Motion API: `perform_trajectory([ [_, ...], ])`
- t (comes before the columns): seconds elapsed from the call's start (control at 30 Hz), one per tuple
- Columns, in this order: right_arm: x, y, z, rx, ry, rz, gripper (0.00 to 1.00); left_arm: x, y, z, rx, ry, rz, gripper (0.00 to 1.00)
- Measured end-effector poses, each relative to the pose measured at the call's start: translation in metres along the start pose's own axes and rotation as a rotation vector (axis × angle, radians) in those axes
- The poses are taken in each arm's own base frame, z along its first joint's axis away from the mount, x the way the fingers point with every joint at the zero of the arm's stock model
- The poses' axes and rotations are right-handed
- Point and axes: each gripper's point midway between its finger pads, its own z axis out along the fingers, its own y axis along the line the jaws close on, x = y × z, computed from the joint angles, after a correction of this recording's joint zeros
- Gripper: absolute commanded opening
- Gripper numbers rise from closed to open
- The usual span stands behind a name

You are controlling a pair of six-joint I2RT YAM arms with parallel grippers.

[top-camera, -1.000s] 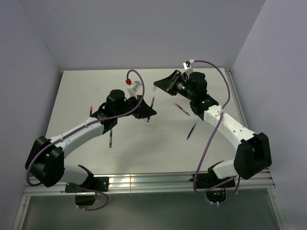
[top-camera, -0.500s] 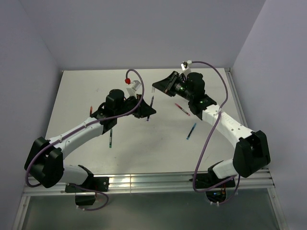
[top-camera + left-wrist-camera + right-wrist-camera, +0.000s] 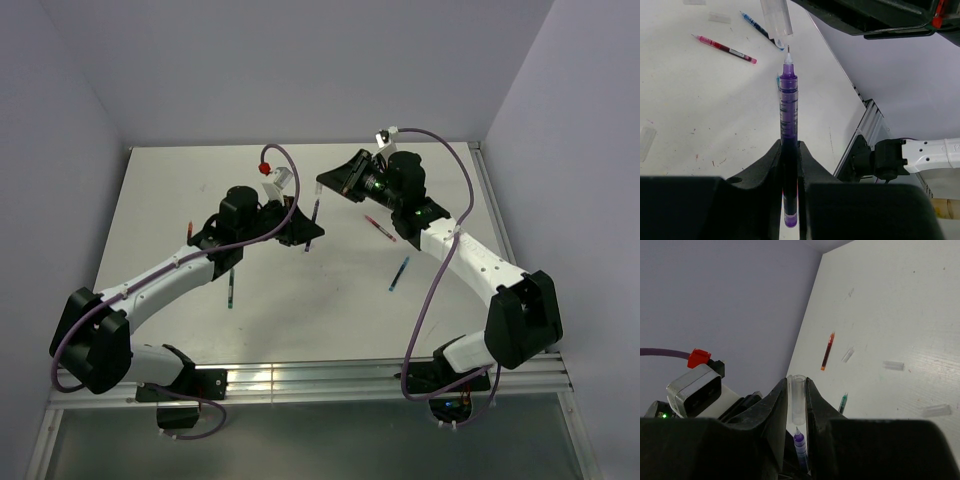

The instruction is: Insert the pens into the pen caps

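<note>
Above the worktop [image 3: 700, 110], between the two arms, the purple pen [image 3: 788, 115] points its fine tip at the near end of the clear cap [image 3: 776, 17], just short of it and seemingly a little off its axis. Our left hand [image 3: 789, 147] is clamped on the barrel; our right hand [image 3: 796, 382] pinches the cap. We judge a small sideways correction comes first, then a slow, straight push along the pen's line, both grips firm.
</note>
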Motion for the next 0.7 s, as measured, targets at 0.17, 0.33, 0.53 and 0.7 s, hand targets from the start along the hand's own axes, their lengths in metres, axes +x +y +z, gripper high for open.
perform_trajectory([
  [0.17, 0.0006, 0.0003, 0.0001, -0.001, 0.001, -0.003, 0.00, -0.0006, 0.0018, 0.0002, -0.009, -0.004, 0.004, 0.00],
  [0.33, 0.0011, 0.0004, 0.0002, -0.001, 0.002, -0.004, 0.00, -0.0007, 0.0031, 0.0001, -0.015, -0.005, 0.005, 0.00],
  [0.53, 0.0041, 0.0022, 0.0007, -0.005, 0.009, -0.008, 0.00, -0.0011, 0.0038, -0.0001, -0.017, -0.006, 0.004, 0.00],
  [0.7, 0.0061, 0.0033, 0.0011, -0.008, 0.014, -0.012, 0.00, -0.0020, 0.0050, -0.0004, -0.020, -0.009, 0.003, 0.00],
])
